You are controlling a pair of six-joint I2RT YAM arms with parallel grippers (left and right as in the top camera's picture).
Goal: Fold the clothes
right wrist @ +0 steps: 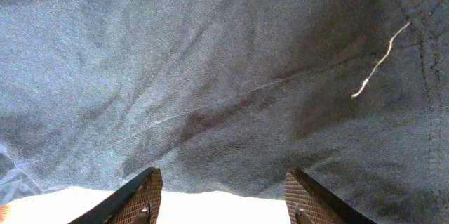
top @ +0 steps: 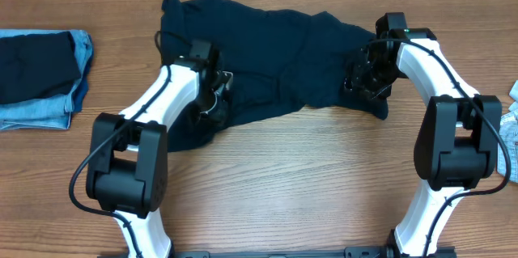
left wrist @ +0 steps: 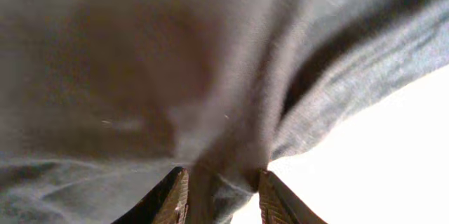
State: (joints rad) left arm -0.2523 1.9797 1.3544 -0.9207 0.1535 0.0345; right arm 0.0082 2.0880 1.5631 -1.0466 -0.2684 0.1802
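Note:
A dark navy garment lies crumpled across the far middle of the wooden table. My left gripper sits on the garment's front left part; in the left wrist view its fingers are closing on a bunched fold of the navy cloth. My right gripper rests at the garment's right end; in the right wrist view its fingers are spread wide, with the cloth's edge just beyond the tips and nothing between them.
A stack of folded clothes, dark on top of blue denim, lies at the far left. A pale garment shows at the right edge. The wooden table stretches bare in front of the garment.

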